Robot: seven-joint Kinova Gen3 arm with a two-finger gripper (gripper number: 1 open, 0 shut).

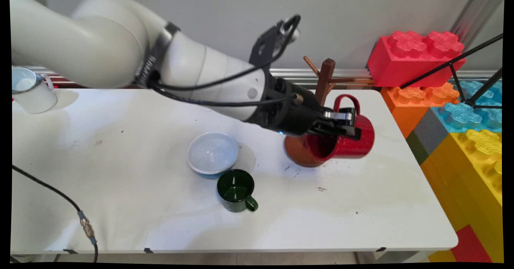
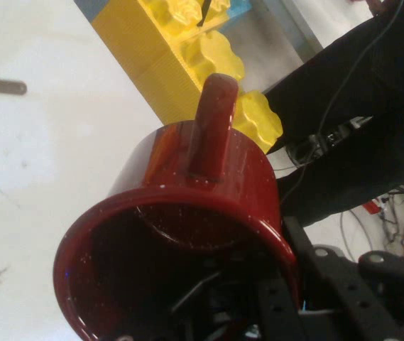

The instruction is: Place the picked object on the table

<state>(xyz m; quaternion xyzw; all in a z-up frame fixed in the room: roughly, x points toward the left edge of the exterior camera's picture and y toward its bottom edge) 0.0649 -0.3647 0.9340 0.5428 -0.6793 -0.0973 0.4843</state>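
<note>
Gripper (image 1: 341, 125) clamped on red mug (image 1: 353, 140) rim, mug tipped sideways, raised beside wooden mug tree (image 1: 323, 84), handle up

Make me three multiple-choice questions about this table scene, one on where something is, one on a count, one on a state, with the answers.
1. Where does the dark green enamel mug stand?
A. just in front of the pale blue bowl
B. on the red building block
C. on the brown wooden mug tree

2. How many mugs are in view?
A. one
B. three
C. five

3. How is the red speckled mug held?
A. upright on the table
B. tipped on its side in the black gripper
C. hung on a peg

Answers: 1 A, it is beside the bowl's near rim; 2 B, green, red, and white enamel mug; 3 B, its mouth faces sideways, handle up.
</note>
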